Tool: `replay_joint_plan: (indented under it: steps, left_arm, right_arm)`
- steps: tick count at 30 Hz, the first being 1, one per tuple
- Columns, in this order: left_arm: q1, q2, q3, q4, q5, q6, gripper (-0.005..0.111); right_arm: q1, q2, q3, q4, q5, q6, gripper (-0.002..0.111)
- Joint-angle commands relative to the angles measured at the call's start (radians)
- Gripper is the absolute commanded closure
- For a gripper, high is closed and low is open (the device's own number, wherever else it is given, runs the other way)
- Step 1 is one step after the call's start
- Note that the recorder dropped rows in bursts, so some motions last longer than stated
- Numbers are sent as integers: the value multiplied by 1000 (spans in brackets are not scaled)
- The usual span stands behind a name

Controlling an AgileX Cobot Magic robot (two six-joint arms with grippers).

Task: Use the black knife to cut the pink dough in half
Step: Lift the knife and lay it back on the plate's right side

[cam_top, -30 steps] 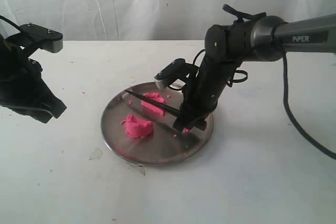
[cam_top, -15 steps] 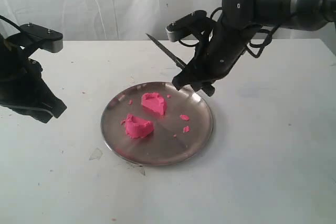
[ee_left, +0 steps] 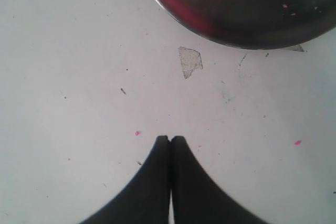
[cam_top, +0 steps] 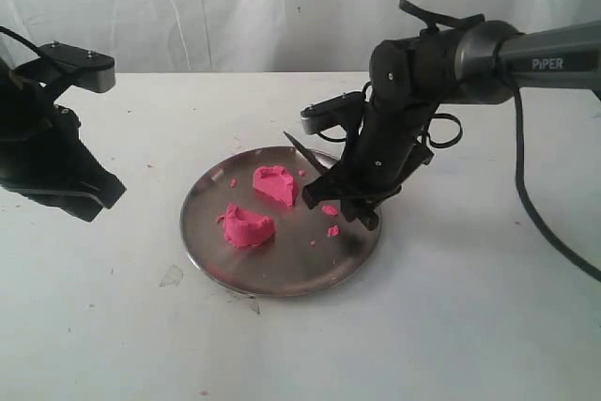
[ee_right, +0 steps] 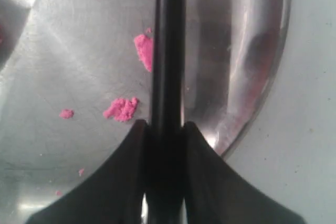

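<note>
The pink dough lies in two rough chunks on a round steel plate point(cam_top: 349, 255): one chunk point(cam_top: 275, 184) toward the back, the other point(cam_top: 248, 226) toward the front left. Small pink crumbs point(ee_right: 122, 108) are scattered beside them. My right gripper point(cam_top: 340, 202) hovers over the plate's right side, shut on the handle of the black knife point(cam_top: 305, 152). The blade slants up and to the left, above the plate and apart from the dough. In the right wrist view the knife point(ee_right: 168, 51) runs straight out from between the jaws of the right gripper point(ee_right: 164, 125). My left gripper point(ee_left: 170, 139) stays shut and empty over the bare table, left of the plate.
A small clear scrap point(ee_left: 190, 60) lies on the white table just outside the plate's rim point(ee_left: 210, 31), and another point(cam_top: 252, 303) sits by its front edge. A white curtain closes off the back. The right arm's cable point(cam_top: 526, 213) hangs down at the right.
The right gripper lifted the knife from low across the back chunk, swung it up behind the plate, then came back down over the plate's right side. The left arm stayed still.
</note>
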Motion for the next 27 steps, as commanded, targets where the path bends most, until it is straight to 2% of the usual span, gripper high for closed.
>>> replay_joint_plan:
  steps: [1,12,19,27]
  left_arm:
    - [1,-10,8,-18,12,3,107]
    - [1,-10,8,-18,12,3,107]
    - [1,-10,8,-20,12,3,107]
    - [1,-10,8,-22,12,3,107]
  right_arm:
    - [-7,9,-3,11,-16,6,108]
    - [-7,23,-3,18,7,-16,108]
    - [-7,-8,-1,5,154,-41,108]
    - [-7,-10,-1,15,181,-63,108]
